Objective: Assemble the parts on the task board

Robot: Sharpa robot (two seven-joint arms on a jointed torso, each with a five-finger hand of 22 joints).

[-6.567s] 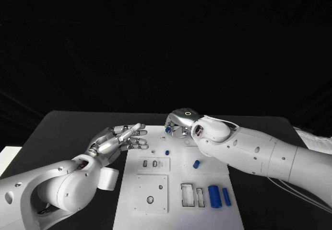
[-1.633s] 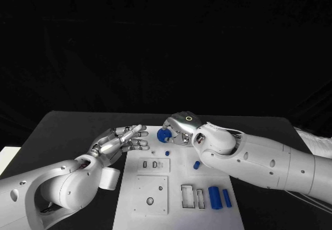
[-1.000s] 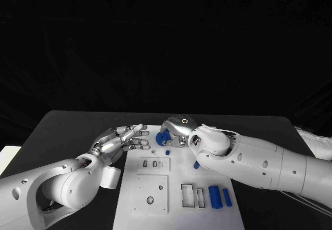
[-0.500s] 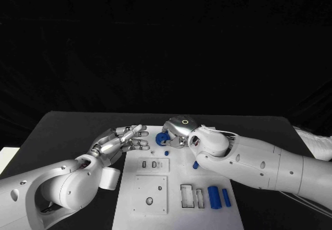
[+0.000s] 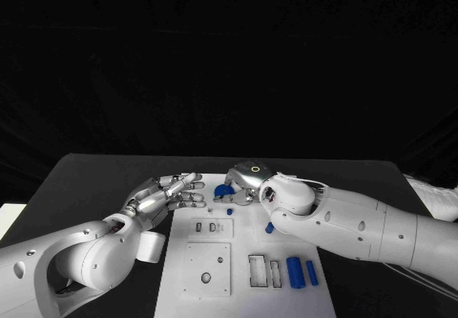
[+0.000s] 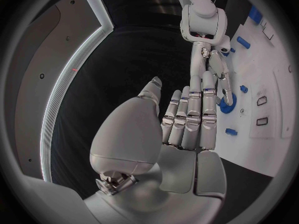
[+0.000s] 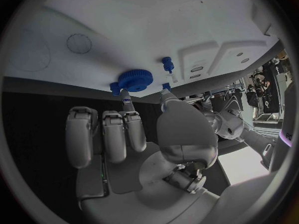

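Head view: no readable writing on the task board (image 5: pixel 205 291). Shows the right hand (image 5: pixel 250 180) at the board's far end, a fingertip at a blue gear (image 5: pixel 224 191) and the thumb off it, the gear resting on the board. Shows the left hand (image 5: pixel 170 193) at the board's far left edge, fingers spread flat, holding nothing. Board recesses near the middle look unfilled; two blue cylinders (image 5: pixel 302 271) lying beside the slots at the near right, small blue pegs (image 5: pixel 230 211) just near of the gear.
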